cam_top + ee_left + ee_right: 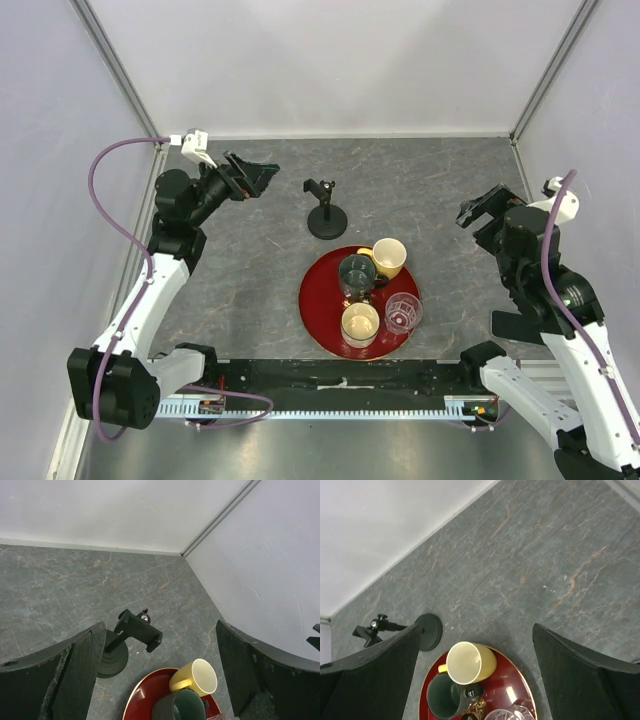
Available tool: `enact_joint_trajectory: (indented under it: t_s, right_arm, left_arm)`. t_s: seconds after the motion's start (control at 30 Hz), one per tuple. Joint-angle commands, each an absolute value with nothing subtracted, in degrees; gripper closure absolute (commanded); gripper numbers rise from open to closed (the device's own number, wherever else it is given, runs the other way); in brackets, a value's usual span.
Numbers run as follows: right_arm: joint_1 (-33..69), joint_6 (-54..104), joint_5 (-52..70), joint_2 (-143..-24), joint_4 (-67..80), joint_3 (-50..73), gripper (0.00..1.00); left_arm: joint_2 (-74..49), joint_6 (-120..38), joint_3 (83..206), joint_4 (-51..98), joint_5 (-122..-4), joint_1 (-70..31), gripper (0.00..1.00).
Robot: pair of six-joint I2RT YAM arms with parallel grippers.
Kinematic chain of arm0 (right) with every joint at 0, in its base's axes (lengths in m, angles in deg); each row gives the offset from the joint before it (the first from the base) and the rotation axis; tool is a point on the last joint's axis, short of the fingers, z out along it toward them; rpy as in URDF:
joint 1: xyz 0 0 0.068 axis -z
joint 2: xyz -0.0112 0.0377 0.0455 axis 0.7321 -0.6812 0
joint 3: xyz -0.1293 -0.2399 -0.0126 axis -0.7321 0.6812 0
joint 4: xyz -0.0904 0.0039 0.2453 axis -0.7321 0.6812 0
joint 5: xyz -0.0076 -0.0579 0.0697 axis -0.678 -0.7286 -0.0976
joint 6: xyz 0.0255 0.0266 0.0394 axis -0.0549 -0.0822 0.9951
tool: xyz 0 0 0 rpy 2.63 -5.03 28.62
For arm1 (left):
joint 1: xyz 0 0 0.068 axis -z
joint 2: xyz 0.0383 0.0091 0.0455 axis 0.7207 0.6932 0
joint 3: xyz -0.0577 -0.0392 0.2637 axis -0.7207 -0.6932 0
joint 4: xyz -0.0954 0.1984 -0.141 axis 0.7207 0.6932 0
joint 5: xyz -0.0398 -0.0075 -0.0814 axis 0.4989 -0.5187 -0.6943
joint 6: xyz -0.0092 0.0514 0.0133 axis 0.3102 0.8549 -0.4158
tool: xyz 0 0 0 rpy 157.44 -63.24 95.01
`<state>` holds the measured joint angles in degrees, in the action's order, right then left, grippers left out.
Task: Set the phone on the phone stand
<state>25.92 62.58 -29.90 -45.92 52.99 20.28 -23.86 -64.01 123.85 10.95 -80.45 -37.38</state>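
Phone stand [324, 210] upright (cradle [139, 630] slanted)

— What encloses the table [430, 190]?
— Plain white panels on three sides: the back wall [330, 60] at its far edge, the left wall [40, 120] and the right wall [600, 110] along its sides.
— And the tabletop?
— Dark grey, stone-patterned, with pale and rusty veins.
— The table's far corners?
— A slim metal post stands at each, the left post [118, 65] and the right post [553, 65].
— The light?
— Even and soft, with only faint shadows on the table.
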Motion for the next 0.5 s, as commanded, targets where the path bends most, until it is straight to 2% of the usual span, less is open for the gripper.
enact_joint_trajectory:
  t_s: [0.0,0.27,0.37,0.47]
  right_arm:
    - [26.06,61.97,-22.50,-48.27,46.44,24.00,0.02]
    - [25.71,52.84,9.56,-55.73,23.06,35.01,0.02]
    - [21.85,50.02,10.58,-61.53,17.16,34.31,0.02]
    - [16.14,44.75,5.58,-67.33,13.30,30.72,0.02]
  left_arm:
    - [-22.24,-65.59,127.51,13.32,-80.20,-37.41,0.04]
    - [-19.87,-65.58,130.50,19.12,-78.44,-38.20,0.02]
    - [-19.95,-65.41,130.68,20.18,-76.69,-38.55,0.02]
    - [-19.95,-65.32,130.77,21.06,-75.63,-38.82,0.02]
